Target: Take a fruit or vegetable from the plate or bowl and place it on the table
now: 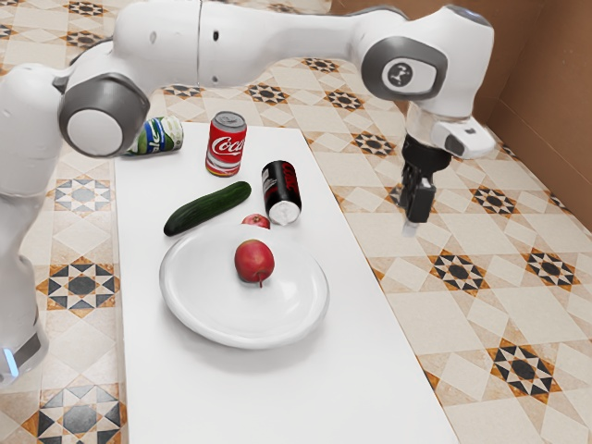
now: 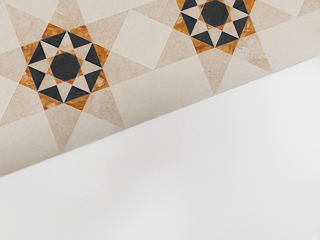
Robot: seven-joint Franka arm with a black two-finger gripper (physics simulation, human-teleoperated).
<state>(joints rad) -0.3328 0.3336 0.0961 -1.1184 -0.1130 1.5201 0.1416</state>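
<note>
A red apple (image 1: pixel 254 261) sits on the white plate (image 1: pixel 176 310) on the worktop (image 1: pixel 277 393). The end effector (image 1: pixel 411 228) hangs well apart from it; I cannot tell how far open it is, but it holds nothing.

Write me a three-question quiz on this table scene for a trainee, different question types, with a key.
1. True or false: the cucumber lies on the table, beside the white plate.
2. Choose one. On the plate rests: (a) the cucumber; (b) a red fruit with a stem; (c) nothing.
3. Fill in the blank: the red can stands ____, while the black can lies on its side.

Key: 1 true; 2 b; 3 upright.
</note>
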